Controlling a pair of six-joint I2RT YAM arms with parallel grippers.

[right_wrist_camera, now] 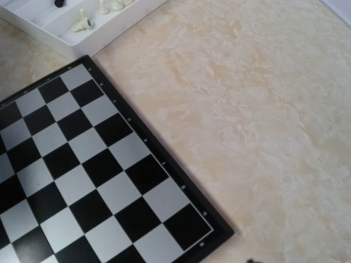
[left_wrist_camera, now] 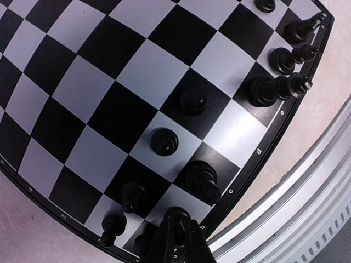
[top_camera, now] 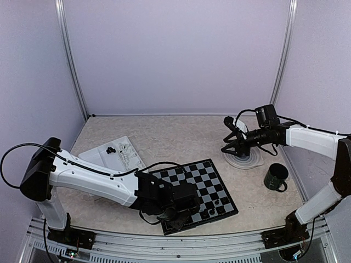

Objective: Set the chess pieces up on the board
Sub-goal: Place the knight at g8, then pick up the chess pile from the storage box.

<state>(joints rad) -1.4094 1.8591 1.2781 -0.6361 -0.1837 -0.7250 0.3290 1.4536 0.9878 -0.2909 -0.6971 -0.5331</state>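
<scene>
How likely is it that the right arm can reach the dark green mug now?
Probably yes: the dark green mug stands in the open close to the right gripper, with only the flat round grey plate lying between them.

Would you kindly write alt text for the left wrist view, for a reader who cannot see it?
A black-and-grey chessboard fills the frame, with about a dozen black chess pieces near its right and lower edges. The left gripper sits at bottom centre over the board's edge; table and a metal rail show at lower right.
</scene>
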